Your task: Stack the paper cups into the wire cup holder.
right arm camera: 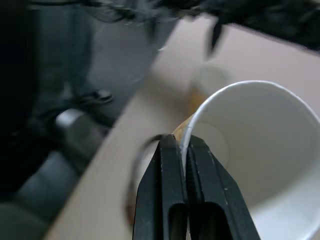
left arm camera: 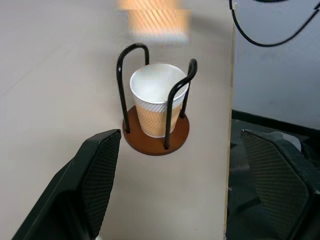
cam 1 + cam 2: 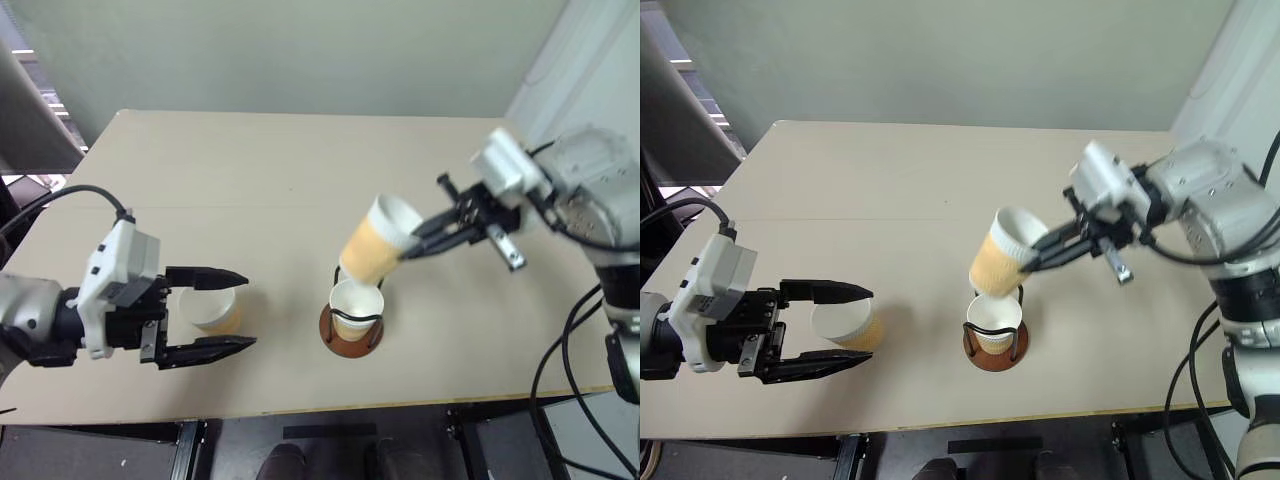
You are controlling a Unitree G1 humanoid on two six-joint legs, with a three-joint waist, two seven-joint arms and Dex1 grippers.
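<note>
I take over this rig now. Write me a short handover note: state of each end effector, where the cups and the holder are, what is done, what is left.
Right end effector: shut on the rim of a paper cup, carried tilted just above the wire cup holder.
Left end effector: open, holding nothing, with the third cup standing on the table below its raised fingers.
Done: one cup sits upright in the holder.
Left: nest the carried cup into it, then grasp and stack the third cup.
</note>
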